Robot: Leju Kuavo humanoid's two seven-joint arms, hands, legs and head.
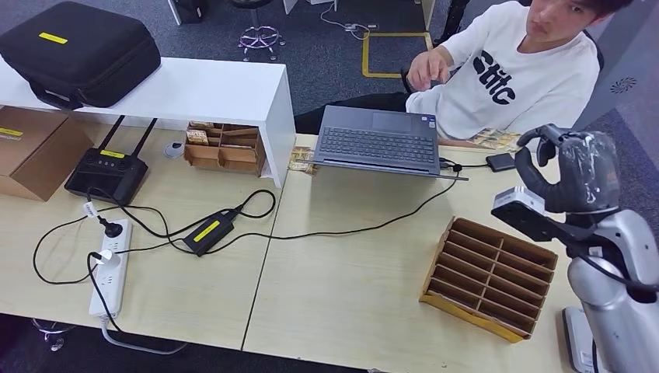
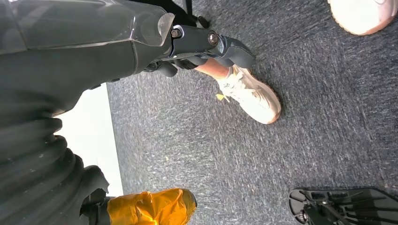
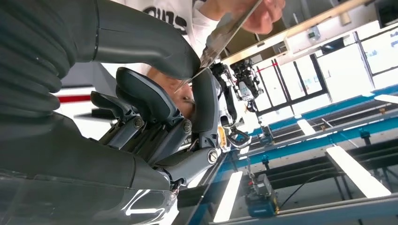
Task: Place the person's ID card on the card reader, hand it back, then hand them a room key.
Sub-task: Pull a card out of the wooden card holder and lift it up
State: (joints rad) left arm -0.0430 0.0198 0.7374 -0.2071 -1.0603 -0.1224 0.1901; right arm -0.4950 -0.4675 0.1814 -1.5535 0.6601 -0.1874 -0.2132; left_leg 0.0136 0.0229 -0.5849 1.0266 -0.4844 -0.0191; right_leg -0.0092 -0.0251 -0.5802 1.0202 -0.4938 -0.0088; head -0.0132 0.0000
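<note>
Right hand (image 3: 187,117): raised toward person, thumb and finger pinch ID card (image 3: 225,30); person's hand (image 3: 263,14) is not on it.
Left hand (image 2: 202,47): hangs over floor, fingers curled, holds nothing.

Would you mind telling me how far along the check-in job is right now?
Done: nothing I can confirm. In hand: a card is pinched by the right hand. Left: likely the reader and room key.

Head view looks down across the pale wooden table (image 1: 350,272); left wrist view faces the grey carpet floor (image 2: 234,150); right wrist view, close behind its robot hand (image 3: 155,117), faces upward.
</note>
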